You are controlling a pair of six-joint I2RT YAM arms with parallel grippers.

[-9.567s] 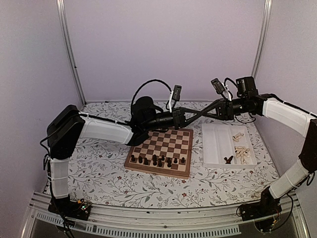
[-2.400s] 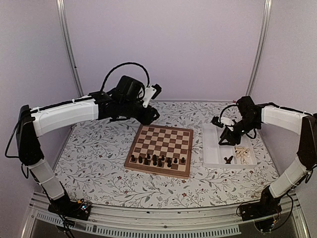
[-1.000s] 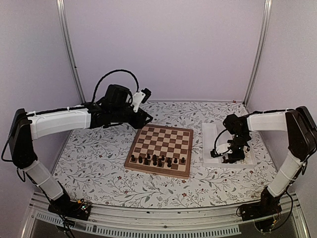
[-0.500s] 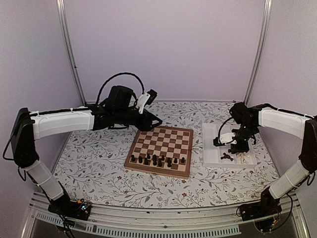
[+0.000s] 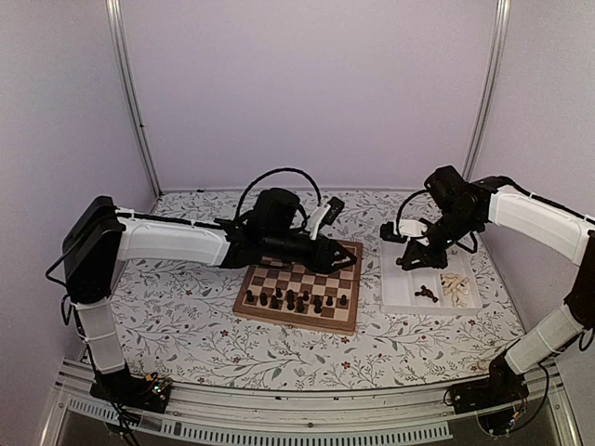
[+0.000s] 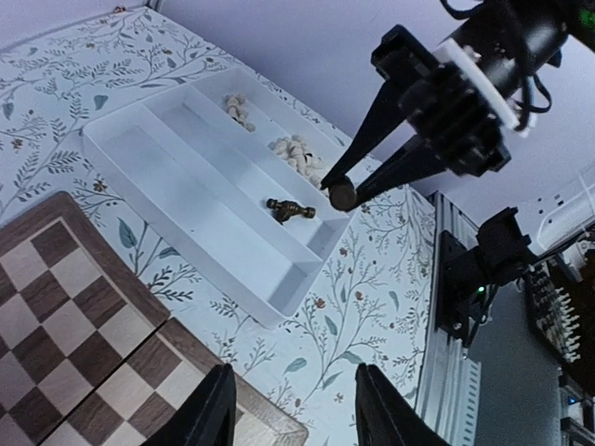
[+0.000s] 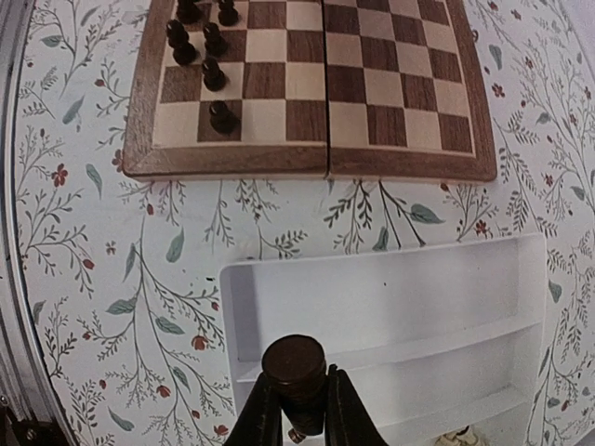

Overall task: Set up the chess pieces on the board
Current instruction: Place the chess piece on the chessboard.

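Note:
The board (image 5: 279, 311) lies mid-table with several dark chess pieces (image 5: 296, 299) along its near rows. My right gripper (image 5: 406, 264) hangs above the white tray's left end, shut on one dark piece (image 7: 294, 364); its wrist view looks down on the tray and the board's border (image 7: 307, 163). My left gripper (image 5: 350, 263) hovers over the board's far right corner, open, with nothing between its fingers (image 6: 220, 409). Its view shows the board corner (image 6: 84, 316) and the right gripper holding the dark piece (image 6: 342, 193).
The white tray (image 5: 398, 279) stands right of the board. In it two dark pieces lie on their sides beside a heap of cream pieces (image 5: 456, 286). Flowered cloth covers the table. The frame rail runs along the near edge (image 5: 307, 409).
My right gripper has lifted out of the tray with the dark piece and moved left. My left arm has swung right, from beyond the board's far left corner to its far right corner.

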